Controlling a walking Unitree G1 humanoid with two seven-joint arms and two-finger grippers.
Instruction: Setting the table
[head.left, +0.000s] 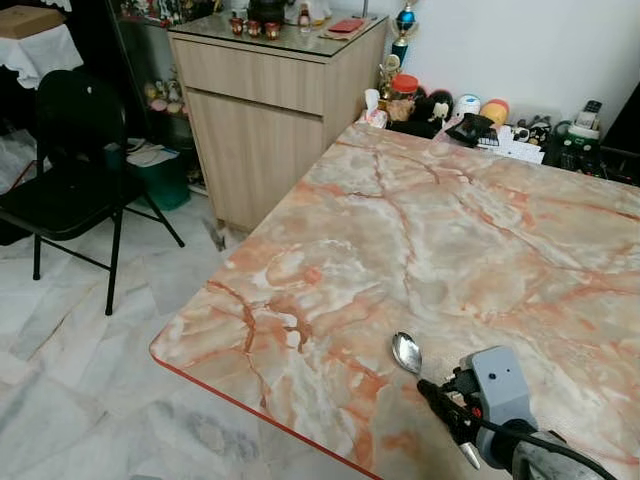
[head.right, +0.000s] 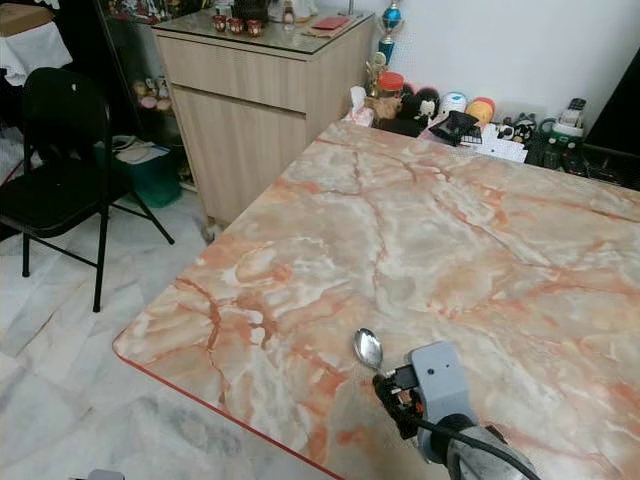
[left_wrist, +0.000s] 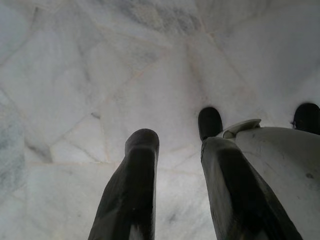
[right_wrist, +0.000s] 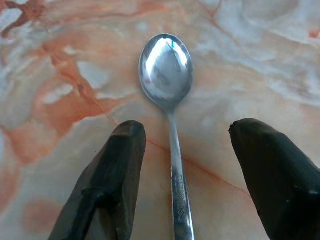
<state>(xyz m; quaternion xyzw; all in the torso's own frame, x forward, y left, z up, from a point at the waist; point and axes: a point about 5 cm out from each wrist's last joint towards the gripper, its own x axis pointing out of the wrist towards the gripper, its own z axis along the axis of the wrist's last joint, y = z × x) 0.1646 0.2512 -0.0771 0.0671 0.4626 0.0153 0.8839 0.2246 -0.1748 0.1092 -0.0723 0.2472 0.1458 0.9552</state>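
Near the table's (head.left: 300, 330) front edge: a spoon (right_wrist: 167, 75) lies flat, bowl pointing inward | my right gripper (right_wrist: 187, 145) spread wide astride its handle, not touching | my left gripper (left_wrist: 175, 150) released, hanging over floor | progress: one spoon placed, other settings likely remain

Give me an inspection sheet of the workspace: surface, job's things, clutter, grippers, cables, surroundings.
Surface: marble-pattern table, orange-veined, red edge, mostly bare.
Job's things: metal spoon lying flat near the table's front edge, bowl pointing away from the robot.
Clutter: toys, jars and small items along the table's far edge.
Grippers: right gripper open, fingers either side of the spoon handle, not touching it; left gripper open, over the floor.
Cables: black cable on the right wrist.
Surroundings: wooden cabinet, black folding chair, marble floor.
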